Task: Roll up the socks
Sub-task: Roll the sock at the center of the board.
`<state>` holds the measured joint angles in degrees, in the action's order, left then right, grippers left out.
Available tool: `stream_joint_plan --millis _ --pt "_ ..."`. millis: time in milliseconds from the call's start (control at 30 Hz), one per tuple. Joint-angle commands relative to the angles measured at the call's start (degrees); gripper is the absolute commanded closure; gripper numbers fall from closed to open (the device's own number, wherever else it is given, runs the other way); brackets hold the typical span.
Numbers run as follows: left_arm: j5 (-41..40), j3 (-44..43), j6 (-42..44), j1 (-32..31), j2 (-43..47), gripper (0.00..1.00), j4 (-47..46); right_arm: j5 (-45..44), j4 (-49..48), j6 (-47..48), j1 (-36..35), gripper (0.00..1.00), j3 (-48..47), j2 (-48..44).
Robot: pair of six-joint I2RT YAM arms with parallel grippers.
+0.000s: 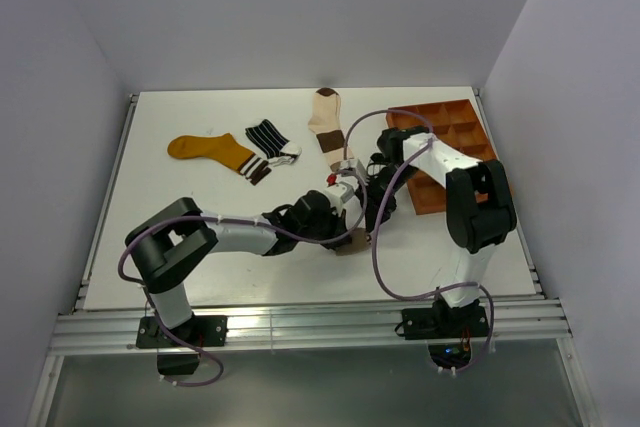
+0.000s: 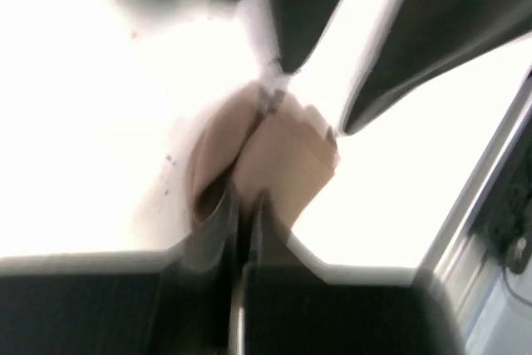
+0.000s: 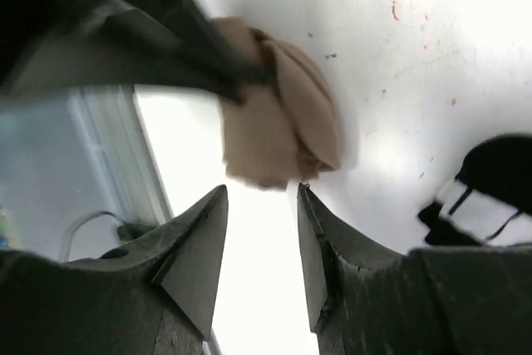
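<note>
We list: left gripper (image 2: 246, 199) pinching the taupe sock (image 2: 287, 160); right gripper (image 3: 259, 205) fingers spread, just beside it; bare table (image 1: 270, 282) toward the front edge.

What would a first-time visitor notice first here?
Mid-table, the left arm's jaws are clamped on a bunched taupe sock, and the right arm's jaws stand open close by it. Beyond them a mustard yellow sock, a black-white striped sock and a cream-and-brown sock lie along the far side, with a brown tray at far right.
</note>
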<state>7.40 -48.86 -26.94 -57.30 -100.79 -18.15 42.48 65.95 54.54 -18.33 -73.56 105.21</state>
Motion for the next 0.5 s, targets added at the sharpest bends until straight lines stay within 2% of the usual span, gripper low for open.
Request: stream_joint_plan --millis 0,167,300,467 --pt "-1.34 2.63 -3.3 1.05 -3.71 1.0 12.0 6.3 2.68 2.93 2.16 0.53 -2.11 -2.65" --pt "-0.55 2.45 -3.12 1.05 -4.32 1.0 12.09 6.04 1.64 2.32 2.33 0.53 -1.59 -0.7" --pt "0.25 2.19 -3.38 1.05 -4.94 1.0 12.53 6.03 -3.53 -0.84 3.82 0.53 -0.18 -4.65" --pt "0.25 0.79 -3.21 1.05 -5.29 1.0 14.46 6.48 -12.15 -6.81 9.96 0.52 2.88 -12.47"
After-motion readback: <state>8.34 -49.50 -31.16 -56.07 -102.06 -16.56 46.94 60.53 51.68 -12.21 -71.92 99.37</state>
